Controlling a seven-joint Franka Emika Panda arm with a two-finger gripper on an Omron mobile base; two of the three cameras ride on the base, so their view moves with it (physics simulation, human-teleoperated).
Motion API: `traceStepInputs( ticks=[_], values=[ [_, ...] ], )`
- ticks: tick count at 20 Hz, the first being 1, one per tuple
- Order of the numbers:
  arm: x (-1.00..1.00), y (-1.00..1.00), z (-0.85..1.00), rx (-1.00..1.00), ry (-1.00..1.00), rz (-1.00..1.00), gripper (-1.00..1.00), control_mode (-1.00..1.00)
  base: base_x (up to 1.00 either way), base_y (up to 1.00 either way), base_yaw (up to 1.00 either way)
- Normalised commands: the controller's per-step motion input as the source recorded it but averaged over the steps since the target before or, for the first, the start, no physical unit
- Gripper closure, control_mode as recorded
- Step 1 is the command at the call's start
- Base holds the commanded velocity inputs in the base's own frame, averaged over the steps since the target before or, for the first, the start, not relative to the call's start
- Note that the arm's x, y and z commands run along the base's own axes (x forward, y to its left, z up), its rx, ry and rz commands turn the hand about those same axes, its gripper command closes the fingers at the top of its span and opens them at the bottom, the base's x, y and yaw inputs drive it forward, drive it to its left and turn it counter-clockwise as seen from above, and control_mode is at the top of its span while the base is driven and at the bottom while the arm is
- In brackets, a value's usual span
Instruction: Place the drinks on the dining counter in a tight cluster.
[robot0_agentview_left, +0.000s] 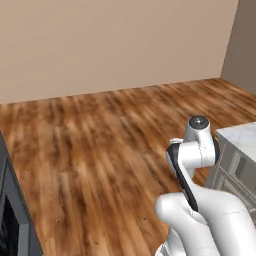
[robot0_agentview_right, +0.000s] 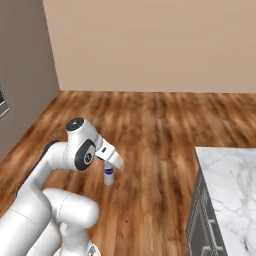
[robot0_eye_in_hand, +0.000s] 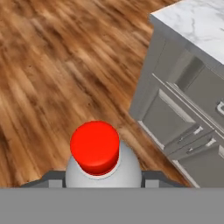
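Note:
My gripper (robot0_eye_in_hand: 103, 180) is shut on a small pale bottle (robot0_eye_in_hand: 104, 170) with a red cap, which sits upright between the dark fingers (robot0_eye_in_hand: 49, 179). In the right base view the same bottle (robot0_agentview_right: 108, 176), with a blue label, hangs from the gripper (robot0_agentview_right: 108, 168) above the wooden floor. To its right stands a white, grey-veined marble counter top (robot0_agentview_right: 227, 185), also seen at the right edge (robot0_agentview_left: 242, 136) and in the upper right (robot0_eye_in_hand: 199, 22). The bottle is well short of that top and lower than it.
Grey cabinet fronts with drawers (robot0_eye_in_hand: 175, 118) run under the marble top. Wooden floor (robot0_agentview_left: 90, 150) stretches to a beige wall. A dark appliance (robot0_agentview_left: 10, 215) stands at the left edge, and a grey wall (robot0_agentview_right: 25, 75) lies to the left.

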Motion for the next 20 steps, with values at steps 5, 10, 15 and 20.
traceStepInputs(
  ticks=[5, 10, 15, 20],
  values=[
    [0.0, 0.0, 0.0, 0.0, 0.0, 0.0, 1.0, 1.0, 0.53, -0.17, -0.33],
    [0.0, 0.0, 0.0, 0.0, 0.0, 0.0, 1.0, 1.0, 0.81, -0.01, -0.13],
    [0.0, 0.0, 0.0, 0.0, 0.0, 0.0, 1.0, 1.0, 0.85, 0.0, -0.1],
    [0.0, 0.0, 0.0, 0.0, 0.0, 0.0, 1.0, 1.0, 0.72, 0.0, -0.23]
  ],
)
